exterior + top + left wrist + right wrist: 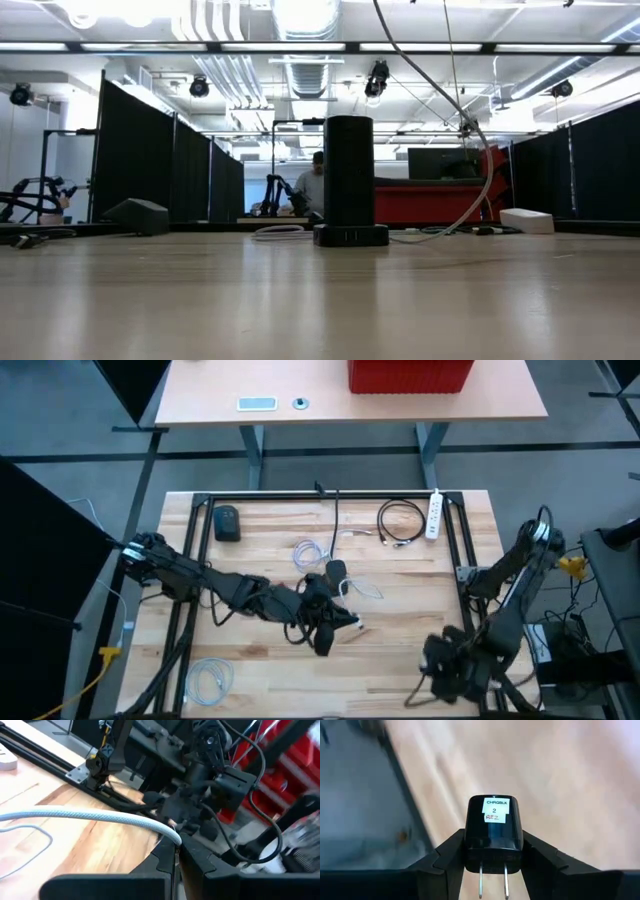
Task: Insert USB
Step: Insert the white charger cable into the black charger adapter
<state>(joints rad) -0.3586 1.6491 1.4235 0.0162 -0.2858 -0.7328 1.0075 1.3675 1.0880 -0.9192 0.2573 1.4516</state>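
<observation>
1. The left gripper reaches to the middle of the light wooden table; in the left wrist view its jaws pinch the end of a white braided USB cable, whose slack curls over the planks behind it.
2. The right gripper is moving in the air near the table's front right corner, its jaws clamped on a small black charger block with a white label, two metal prongs pointing back toward the wrist.
3. Just beside the left gripper stands a black cylindrical tower on a black base, close enough to crowd it.
4. Farther back lie a black box-like device, a coiled black cable and a white power strip, all well apart from both grippers.
5. A coiled white cable lies near the front left edge.
6. The black metal frame rims the back and sides; bare planks lie open between the two grippers.
</observation>
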